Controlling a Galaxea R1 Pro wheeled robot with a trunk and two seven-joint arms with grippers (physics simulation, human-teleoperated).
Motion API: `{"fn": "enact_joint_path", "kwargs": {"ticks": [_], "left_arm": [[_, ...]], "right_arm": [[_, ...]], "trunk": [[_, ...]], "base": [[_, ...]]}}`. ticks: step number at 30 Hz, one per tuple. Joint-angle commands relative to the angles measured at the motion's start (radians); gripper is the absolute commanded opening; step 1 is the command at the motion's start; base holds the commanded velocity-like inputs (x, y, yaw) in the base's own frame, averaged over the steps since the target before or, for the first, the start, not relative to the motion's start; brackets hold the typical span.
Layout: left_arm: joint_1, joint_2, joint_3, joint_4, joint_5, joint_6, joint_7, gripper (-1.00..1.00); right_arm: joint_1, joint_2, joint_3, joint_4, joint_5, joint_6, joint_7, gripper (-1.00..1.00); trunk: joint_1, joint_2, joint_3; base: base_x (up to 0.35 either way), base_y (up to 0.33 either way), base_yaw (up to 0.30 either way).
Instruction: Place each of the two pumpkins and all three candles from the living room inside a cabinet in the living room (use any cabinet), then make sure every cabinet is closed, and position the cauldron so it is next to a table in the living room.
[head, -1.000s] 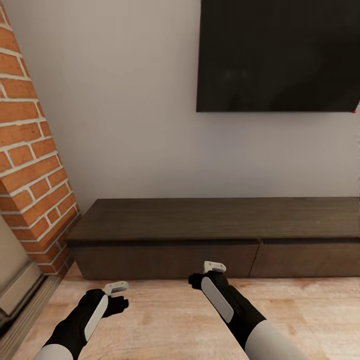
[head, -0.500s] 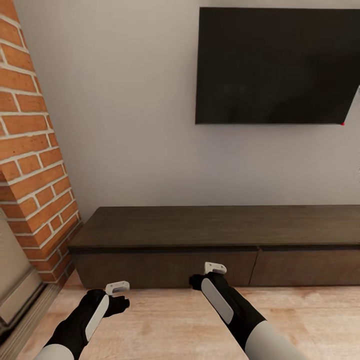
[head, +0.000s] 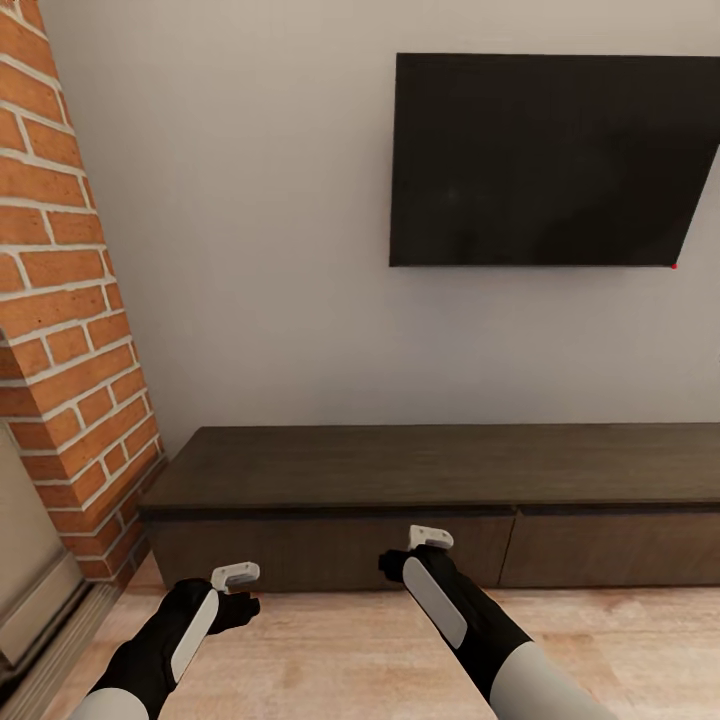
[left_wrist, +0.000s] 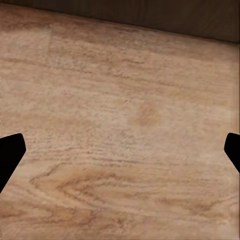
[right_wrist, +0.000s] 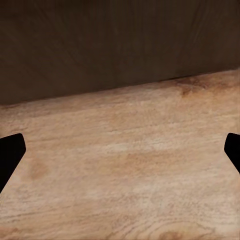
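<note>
A pale grey wall (head: 260, 250) takes up most of the head view, with a dark flat screen (head: 545, 160) mounted on it; the screen's right side is cut off by the frame edge. A red brick column (head: 60, 330) slants down the left side, its top and outer part out of frame. Along the foot of the wall runs the cabinet (head: 440, 470), long, low and dark brown, with its drawer fronts flush; its right end runs out of the picture. Its flat top is bare. A light wooden floor (head: 330, 650) lies in front of it.

Both arms reach forward low over the floor. The left gripper (head: 236, 580) hovers near the cabinet's left end, just short of its front. The right gripper (head: 428, 540) is held in front of the left drawer face, close to the seam between the two fronts; whether it touches the wood is hard to tell. In each wrist view the fingertips (left_wrist: 10, 155) show as dark tips at opposite edges of the frame, so both grippers are spread wide with nothing between them. The right wrist view looks at the cabinet's dark front (right_wrist: 120, 45) meeting the floor boards.
</note>
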Motion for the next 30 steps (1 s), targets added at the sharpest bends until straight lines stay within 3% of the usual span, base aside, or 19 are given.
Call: {"fn": "enact_joint_path", "kwargs": {"ticks": [1, 30], "left_arm": [[0.000, 0.001, -0.004, -0.001, 0.011, 0.004, 0.009, 1.00], [0.000, -0.001, -0.003, -0.001, 0.008, 0.004, 0.009, 1.00]], "right_arm": [[-0.001, 0.000, 0.003, -0.001, -0.008, 0.002, -0.009, 1.00], [-0.001, -0.002, 0.003, 0.005, -0.008, 0.002, -0.008, 1.00]], "trunk": [[-0.004, 0.007, 0.002], [-0.115, 0.210, 0.093]], "base": [[0.000, 0.000, 0.000], [0.000, 0.000, 0.000]]}}
